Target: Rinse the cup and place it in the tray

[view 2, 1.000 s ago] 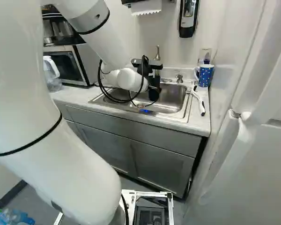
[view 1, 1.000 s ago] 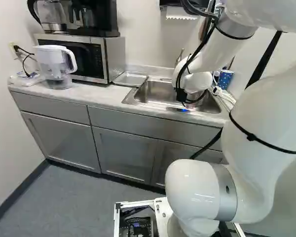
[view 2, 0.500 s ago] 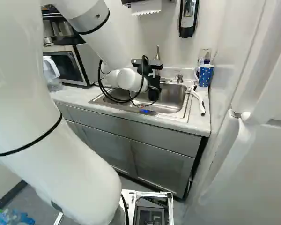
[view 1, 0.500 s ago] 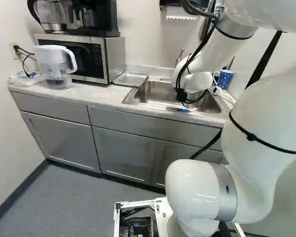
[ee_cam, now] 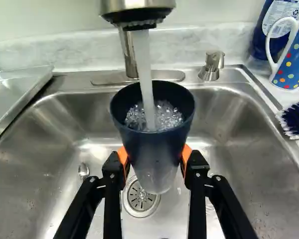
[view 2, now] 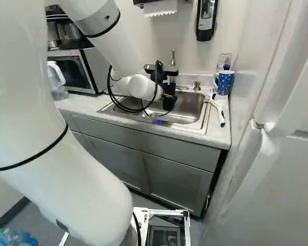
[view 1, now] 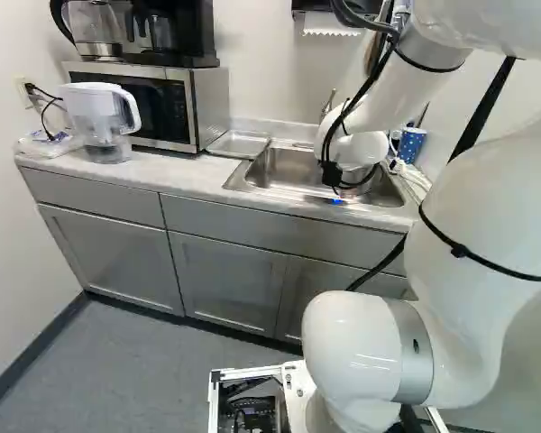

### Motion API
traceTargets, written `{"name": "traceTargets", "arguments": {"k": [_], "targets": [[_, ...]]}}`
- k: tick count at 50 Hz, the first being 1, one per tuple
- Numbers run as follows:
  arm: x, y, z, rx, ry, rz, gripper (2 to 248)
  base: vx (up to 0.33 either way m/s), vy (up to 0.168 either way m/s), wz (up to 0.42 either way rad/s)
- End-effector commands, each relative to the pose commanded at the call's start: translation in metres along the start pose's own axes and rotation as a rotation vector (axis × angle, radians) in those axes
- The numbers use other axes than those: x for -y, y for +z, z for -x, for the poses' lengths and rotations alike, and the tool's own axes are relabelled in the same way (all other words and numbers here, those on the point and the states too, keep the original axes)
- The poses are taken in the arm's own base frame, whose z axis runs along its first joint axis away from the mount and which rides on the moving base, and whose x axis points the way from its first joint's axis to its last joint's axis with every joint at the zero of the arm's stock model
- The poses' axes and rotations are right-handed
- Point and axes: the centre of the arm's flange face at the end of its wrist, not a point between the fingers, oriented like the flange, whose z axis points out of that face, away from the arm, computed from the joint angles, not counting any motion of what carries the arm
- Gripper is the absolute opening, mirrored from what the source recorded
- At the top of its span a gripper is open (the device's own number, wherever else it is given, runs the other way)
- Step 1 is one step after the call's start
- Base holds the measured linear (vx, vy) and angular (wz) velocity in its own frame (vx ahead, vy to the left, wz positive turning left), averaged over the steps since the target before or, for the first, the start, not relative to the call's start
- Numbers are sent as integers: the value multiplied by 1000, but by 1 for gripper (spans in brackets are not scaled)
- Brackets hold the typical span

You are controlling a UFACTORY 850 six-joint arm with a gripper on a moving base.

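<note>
Tray (ee_cam: 21,87): off to the gripper's left, beside the sink (ee_cam: 40,134). Bound for it later, judging by the task; drain the cup first, or the tray gets a puddle.

Drain (ee_cam: 140,198): beneath the gripper. Good place to pour, tipping slowly.

Tap (ee_cam: 138,6): ahead of and above the gripper, running. Stream (ee_cam: 145,59) falls into the cup's mouth.

Gripper (ee_cam: 154,157): parted by the cup's width, orange pads pressed on it from two sides. Cup (ee_cam: 154,144) between them, mouth up, water foaming inside. Rinse under way, I judge. Advice: small wrist tilts to wash the walls; firm but gentle squeeze, since wet, tapering sides may slip as water adds weight. Mind the rim against the tap.

Brush (ee_cam: 295,120), mug (ee_cam: 293,59): gripper's right; swing away from them.
</note>
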Motion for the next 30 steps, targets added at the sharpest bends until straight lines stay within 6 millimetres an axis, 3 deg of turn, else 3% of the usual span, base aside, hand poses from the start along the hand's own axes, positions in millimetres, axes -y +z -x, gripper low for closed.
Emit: {"name": "traceTargets", "arguments": {"k": [30], "targets": [[0,0,0,0,0,0,121,0,0,0]]}}
